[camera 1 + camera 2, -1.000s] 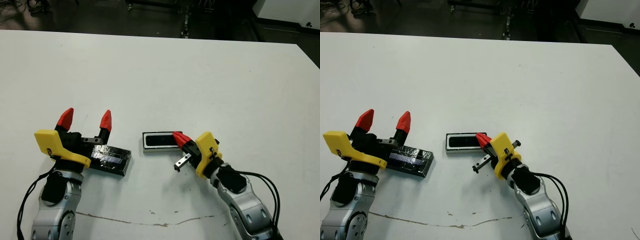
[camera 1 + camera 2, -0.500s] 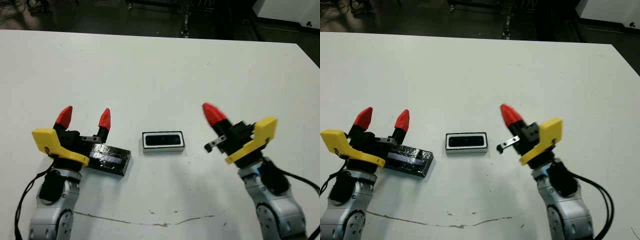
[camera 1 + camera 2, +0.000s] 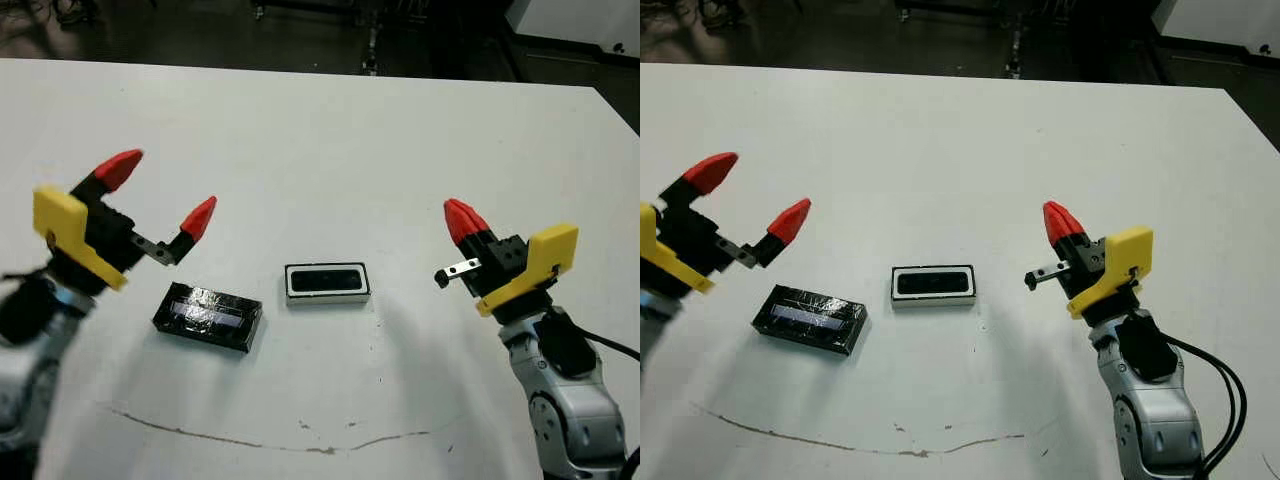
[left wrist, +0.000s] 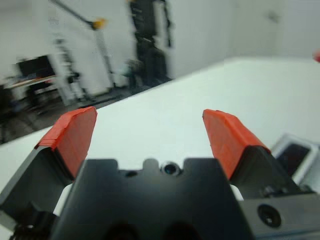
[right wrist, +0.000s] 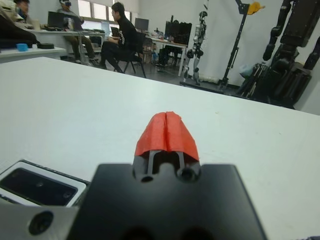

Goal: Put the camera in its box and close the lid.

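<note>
**A:** White tabletop (image 3: 330, 130), head views: where does everything sit?

**B:** The box (image 3: 327, 282) lies near the middle, with the camera (image 3: 326, 279) as a dark bar inside it. The lid (image 3: 208, 317) lies flat to its left, apart from it, the box uncovered. A thin dark crack line (image 3: 250, 435) runs along the table's near edge.

**A:** And the arms?

**B:** The left gripper (image 3: 160, 205) hangs above the table, far-left of the lid, red tips spread wide, holding nothing. The right gripper (image 3: 460, 216) hovers right of the box, its tips pressed together, empty.

**A:** Left wrist view?

**B:** Two red fingertips (image 4: 72, 137) stand well apart, bare table between them; a corner of the box (image 4: 295, 155) shows at the edge.

**A:** Right wrist view?

**B:** The red tips (image 5: 166, 132) meet in one point. The box (image 5: 42, 186) with the camera (image 5: 35, 186) in it lies beside the gripper's body. People (image 5: 120, 32) sit at desks beyond the table.
</note>
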Motion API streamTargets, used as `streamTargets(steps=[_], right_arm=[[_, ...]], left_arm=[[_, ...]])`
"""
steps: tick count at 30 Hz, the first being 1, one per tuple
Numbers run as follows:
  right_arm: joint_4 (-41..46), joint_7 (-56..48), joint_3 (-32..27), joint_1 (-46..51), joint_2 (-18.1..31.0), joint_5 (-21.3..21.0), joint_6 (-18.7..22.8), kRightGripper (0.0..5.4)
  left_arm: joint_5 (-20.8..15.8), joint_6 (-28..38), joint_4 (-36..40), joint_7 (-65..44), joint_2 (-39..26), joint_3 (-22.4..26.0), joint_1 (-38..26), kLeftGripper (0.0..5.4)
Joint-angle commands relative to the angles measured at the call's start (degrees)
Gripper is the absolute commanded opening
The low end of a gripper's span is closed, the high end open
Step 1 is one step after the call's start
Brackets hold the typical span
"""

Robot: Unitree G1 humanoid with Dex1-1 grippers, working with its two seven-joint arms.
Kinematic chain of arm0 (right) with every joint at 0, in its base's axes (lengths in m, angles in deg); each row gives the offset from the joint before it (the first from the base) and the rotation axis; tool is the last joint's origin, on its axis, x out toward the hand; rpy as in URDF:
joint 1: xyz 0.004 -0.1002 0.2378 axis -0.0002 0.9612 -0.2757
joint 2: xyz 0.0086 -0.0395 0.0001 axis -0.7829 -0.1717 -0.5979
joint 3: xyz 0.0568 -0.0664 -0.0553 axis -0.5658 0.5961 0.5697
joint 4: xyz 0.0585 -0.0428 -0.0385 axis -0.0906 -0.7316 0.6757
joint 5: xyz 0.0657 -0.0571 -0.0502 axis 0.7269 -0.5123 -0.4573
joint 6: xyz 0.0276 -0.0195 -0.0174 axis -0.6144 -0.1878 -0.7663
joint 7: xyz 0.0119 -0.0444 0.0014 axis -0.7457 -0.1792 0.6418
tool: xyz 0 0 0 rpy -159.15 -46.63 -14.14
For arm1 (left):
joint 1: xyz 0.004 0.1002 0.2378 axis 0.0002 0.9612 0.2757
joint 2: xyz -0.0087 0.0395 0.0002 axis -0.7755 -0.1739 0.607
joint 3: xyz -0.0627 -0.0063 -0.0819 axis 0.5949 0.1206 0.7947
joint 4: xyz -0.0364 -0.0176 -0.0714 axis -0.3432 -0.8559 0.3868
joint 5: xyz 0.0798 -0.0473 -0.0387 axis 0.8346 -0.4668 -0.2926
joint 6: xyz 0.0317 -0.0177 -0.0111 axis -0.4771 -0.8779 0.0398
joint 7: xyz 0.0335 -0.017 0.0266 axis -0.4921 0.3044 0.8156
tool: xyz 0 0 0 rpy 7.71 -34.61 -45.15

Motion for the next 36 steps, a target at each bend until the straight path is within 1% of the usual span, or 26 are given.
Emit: streamTargets(steps=[1, 4, 6, 7, 9, 11, 14, 16, 18, 19, 21, 24, 25, 27, 29, 31, 33, 36], right_arm=[[-1.0, 0.2, -0.5, 0.4, 0.5, -0.4, -0.8, 0.01], [-1.5, 0.4, -0.4, 0.5, 0.2, -0.2, -0.7, 0.01], [-2.1, 0.2, -0.2, 0.5, 0.4, -0.7, -1.4, 0.01], [-2.2, 0.3, -0.2, 0.5, 0.3, -0.9, -1.5, 0.01], [-2.5, 0.5, -0.2, 0.6, 0.1, -1.0, -1.5, 0.01], [-3.2, 0.5, -0.3, 0.5, 0.1, -1.2, -2.2, 0.01], [-3.7, 0.8, -0.4, 0.6, -0.1, -1.2, -2.0, 0.01], [-4.0, 1.0, -0.3, 0.6, -0.1, -1.6, -2.3, 0.01], [-4.2, 1.3, -0.2, 0.6, -0.1, -2.2, -2.4, 0.01], [-4.3, 1.4, -0.1, 0.6, -0.1, -2.3, -2.4, 0.01], [-4.3, 1.7, 0.0, 0.6, -0.2, -2.6, -2.2, 0.01], [-3.7, 2.5, 0.3, 0.8, -0.4, -3.1, -1.0, 0.01], [-3.6, 2.8, 0.4, 0.8, -0.5, -3.3, -0.7, 0.01], [-3.3, 3.3, 0.6, 0.9, -0.5, -3.7, -0.2, 0.01], [-3.1, 3.5, 0.7, 1.2, -0.6, -3.7, 0.0, 0.01], [-3.3, 3.3, 0.5, 1.3, -0.5, -3.4, -0.3, 0.01], [-3.8, 2.8, 0.4, 1.4, -0.3, -3.2, -1.4, 0.01], [-3.7, 3.1, 0.4, 1.5, -0.2, -3.4, -1.0, 0.01]], left_arm=[[-0.6, -3.5, -3.5, -10.0, -8.9, -1.9, -5.3, 5.40], [-1.3, -4.0, -11.1, -24.4, -15.4, -6.0, -14.1, 5.40], [-1.0, -2.6, -17.3, -33.3, -17.1, -9.1, -20.2, 5.40], [-0.4, -1.4, -20.1, -37.1, -17.4, -10.5, -22.8, 5.40], [0.8, 3.6, -26.8, -45.5, -17.3, -12.9, -28.2, 5.40], [0.0, 8.8, -33.5, -53.0, -17.8, -18.3, -33.7, 5.40], [-3.9, 11.9, -38.5, -54.8, -19.8, -26.9, -37.9, 5.40], [-8.7, 12.3, -40.7, -54.8, -20.4, -31.9, -39.5, 5.40], [-15.4, 9.5, -42.7, -54.8, -20.2, -35.3, -40.5, 5.40], [-17.6, 9.2, -43.6, -54.8, -20.2, -36.7, -40.8, 5.40], [-20.4, 11.0, -44.3, -54.8, -20.4, -40.2, -41.6, 5.40], [-24.1, 10.2, -43.9, -54.8, -20.3, -44.7, -42.9, 5.40], [-25.0, 10.2, -43.8, -54.8, -20.3, -45.9, -43.2, 5.40], [-24.8, 11.5, -43.4, -54.8, -20.6, -47.5, -43.7, 5.40], [-24.0, 11.3, -41.8, -54.8, -21.5, -48.6, -43.9, 5.40], [-24.4, 10.4, -40.5, -54.8, -21.9, -48.9, -43.3, 5.40], [-25.6, 8.9, -39.5, -54.8, -22.2, -49.2, -42.4, 5.40], [-25.1, 7.8, -37.6, -54.8, -23.3, -49.7, -41.7, 5.40]])
